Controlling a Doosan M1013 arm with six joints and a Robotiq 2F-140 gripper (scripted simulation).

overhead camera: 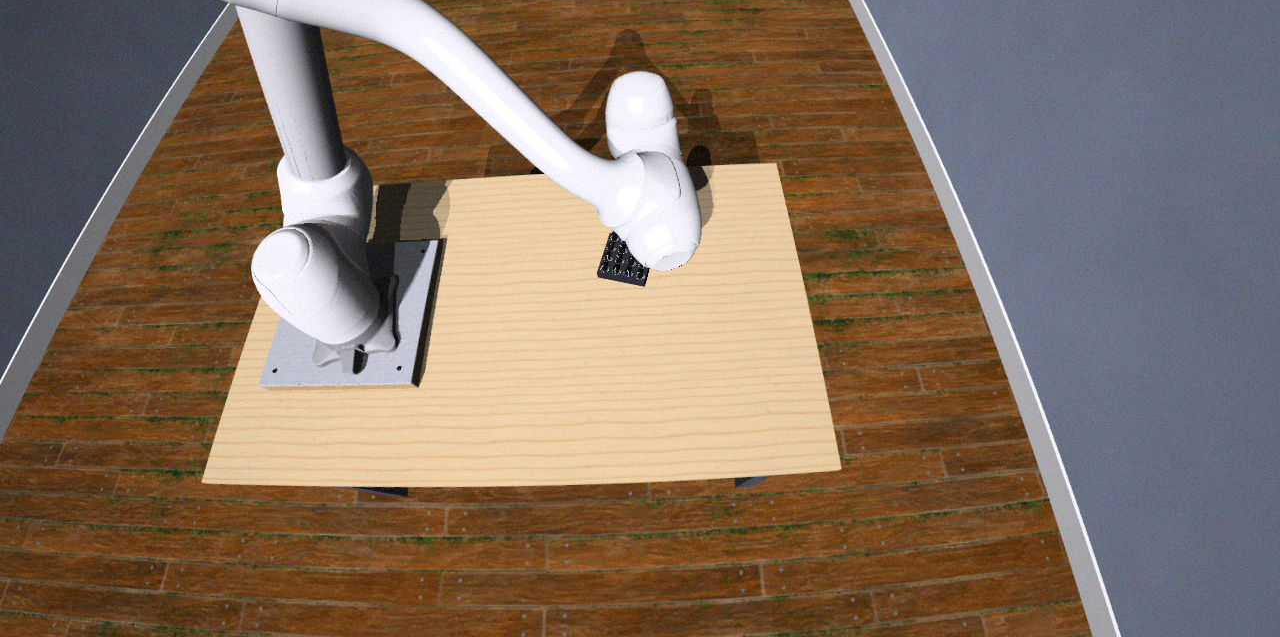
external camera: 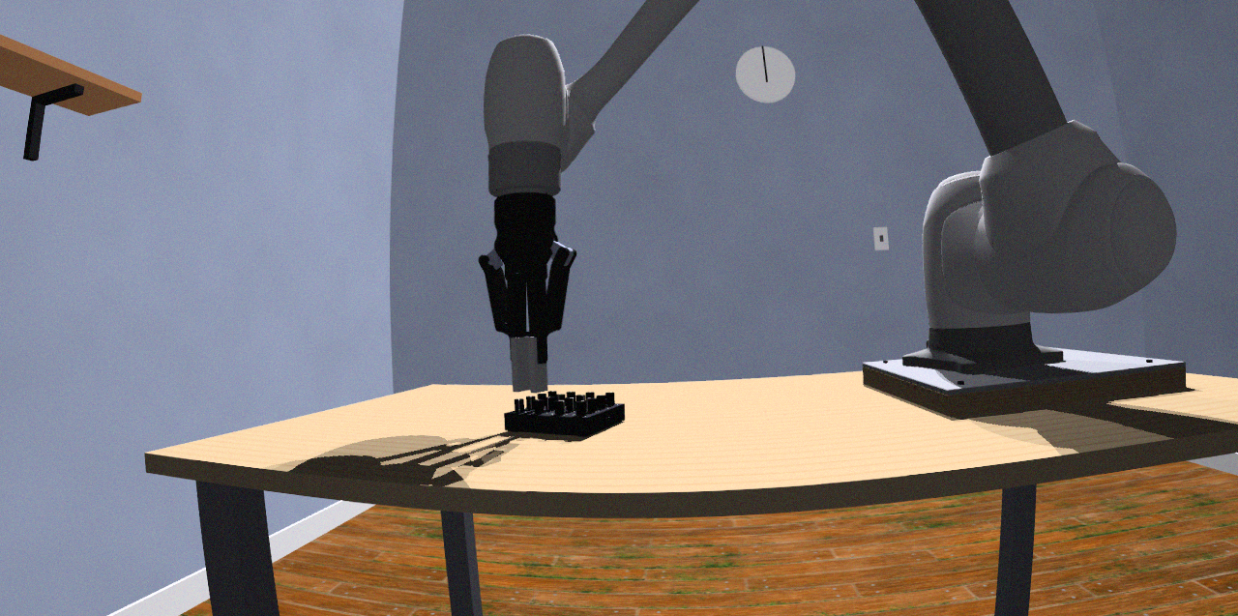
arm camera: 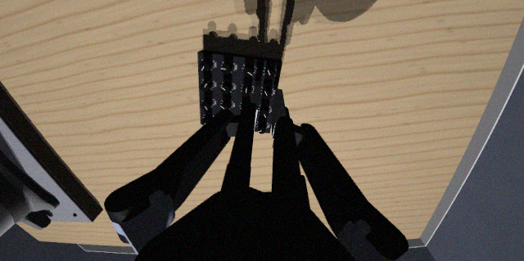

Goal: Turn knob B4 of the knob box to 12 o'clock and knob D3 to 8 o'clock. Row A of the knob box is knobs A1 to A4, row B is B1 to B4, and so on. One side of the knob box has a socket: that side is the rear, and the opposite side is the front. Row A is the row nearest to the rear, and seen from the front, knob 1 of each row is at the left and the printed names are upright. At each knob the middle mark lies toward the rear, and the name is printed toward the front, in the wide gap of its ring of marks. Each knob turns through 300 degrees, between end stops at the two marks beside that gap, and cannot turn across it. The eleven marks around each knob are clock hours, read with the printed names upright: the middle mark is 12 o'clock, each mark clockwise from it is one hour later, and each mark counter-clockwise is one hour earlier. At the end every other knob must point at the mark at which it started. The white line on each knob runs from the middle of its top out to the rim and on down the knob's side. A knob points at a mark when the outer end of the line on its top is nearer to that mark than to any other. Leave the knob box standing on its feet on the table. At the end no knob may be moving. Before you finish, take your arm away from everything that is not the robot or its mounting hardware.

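The black knob box (overhead camera: 620, 266) (external camera: 567, 419) (arm camera: 227, 85) stands on its feet on the wooden table (overhead camera: 537, 382) (external camera: 735, 439) (arm camera: 368, 89), with short white lines on its knobs. My gripper (external camera: 529, 383) (arm camera: 266, 96) points straight down over the box's corner that is nearest and to the right in the wrist view. Its fingertips are just above the knob tops. The fingers stand narrowly apart with a small gap, and I see nothing gripped between them. In the top view the arm's wrist hides the gripper and part of the box. The knob names are too small to read.
The arm's grey base plate (overhead camera: 416, 275) (external camera: 1021, 378) (arm camera: 61, 208) is bolted to the table's edge, well away from the box. The table edge runs close on the right of the wrist view.
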